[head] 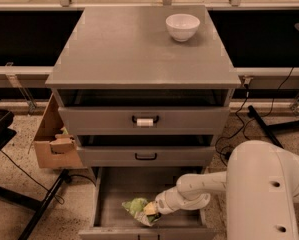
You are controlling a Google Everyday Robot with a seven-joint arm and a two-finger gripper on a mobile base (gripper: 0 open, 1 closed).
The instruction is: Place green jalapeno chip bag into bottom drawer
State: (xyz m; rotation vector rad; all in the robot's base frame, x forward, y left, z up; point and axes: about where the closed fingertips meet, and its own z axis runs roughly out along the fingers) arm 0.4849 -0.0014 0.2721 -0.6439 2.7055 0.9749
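- Three grey metal drawers stack in the grey cabinet point(139, 54). Only the lowest, the wide shallow bottom drawer point(114, 199), stands pulled out, so its tray can take the bag.
- The small crinkly green jalapeno chip bag point(135, 205) sits low inside it, near the front edge, roughly midway between the sides.
- The gripper point(152, 211) on the white arm point(204, 184) reaches in from the right edge and meets the bag's right end. Whether it clasps the bag or has let go cannot be told.
- The placing looks nearly done; only letting go and withdrawing seem left.
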